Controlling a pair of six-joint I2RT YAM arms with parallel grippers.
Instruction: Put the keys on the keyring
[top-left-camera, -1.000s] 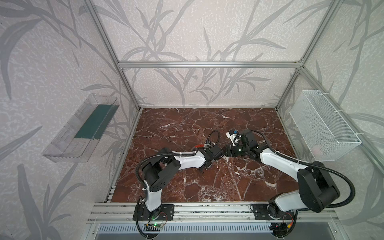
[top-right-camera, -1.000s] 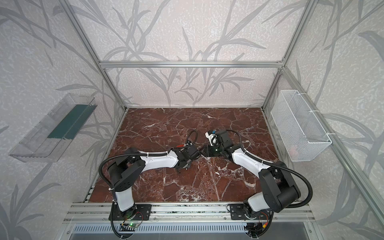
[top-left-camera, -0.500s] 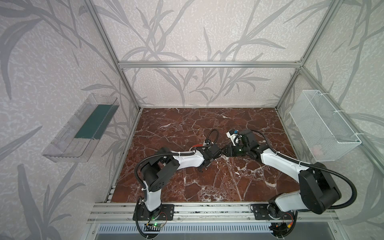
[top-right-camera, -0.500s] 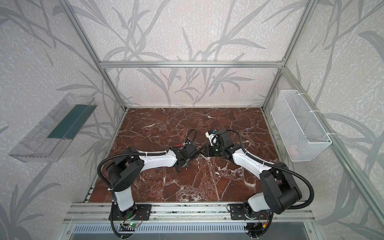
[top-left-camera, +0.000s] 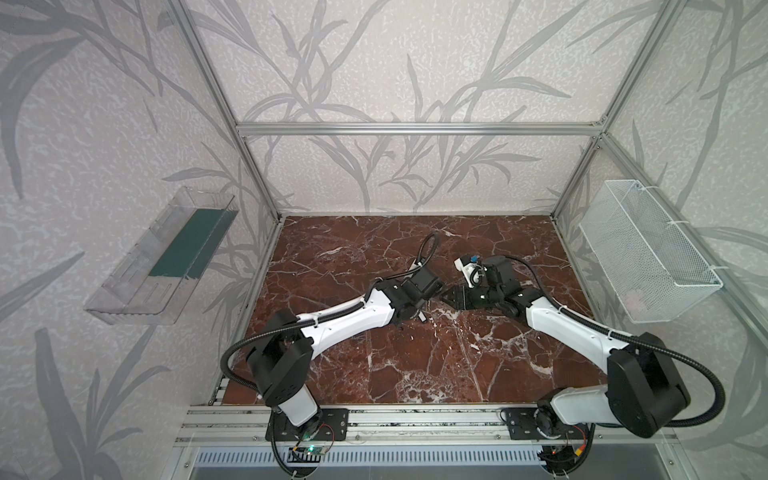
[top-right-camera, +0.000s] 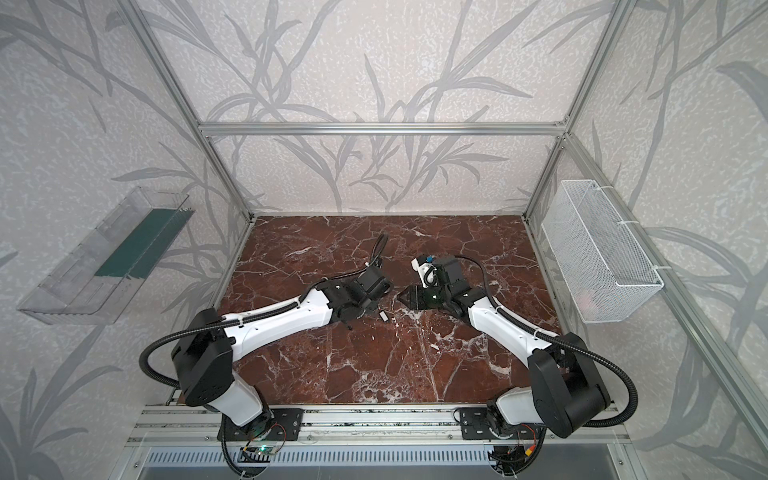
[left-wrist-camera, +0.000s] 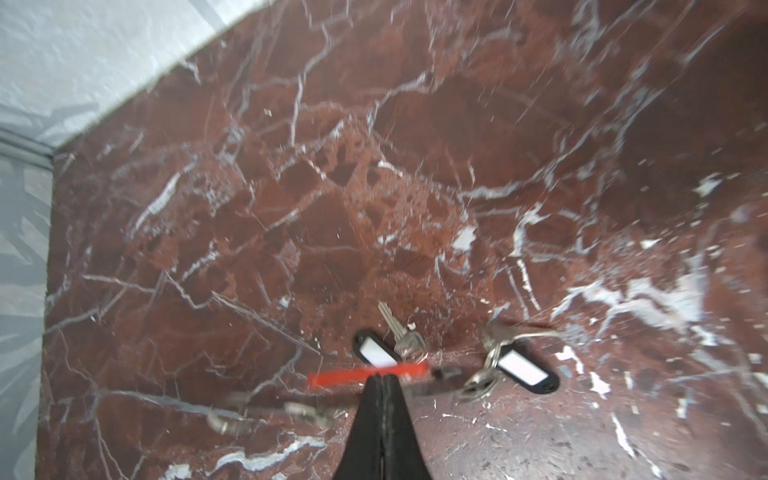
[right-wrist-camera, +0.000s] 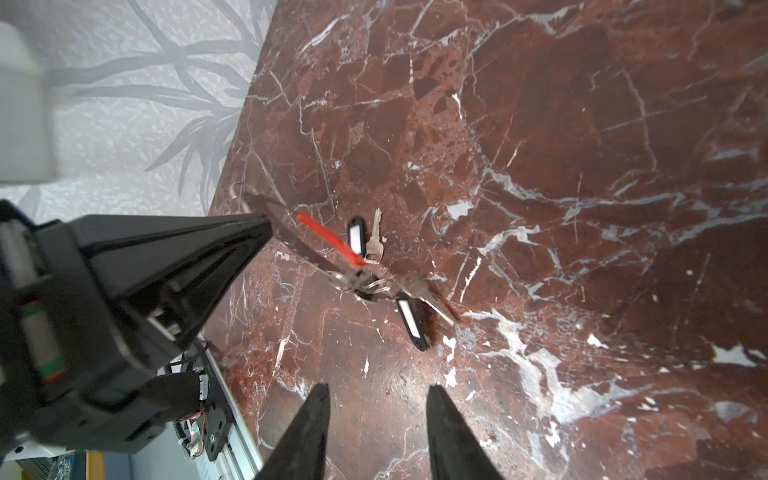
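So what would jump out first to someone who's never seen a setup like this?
Probably the bright red arc on the keyring, pinched in the shut left gripper near the middle of the dark red marble table. Right by it are small silver keys with black, white-labelled tags. The open right gripper points at them from the opposite side.

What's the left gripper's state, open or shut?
Shut: the left gripper has its jaws pressed together on the keyring band, beside the red segment.
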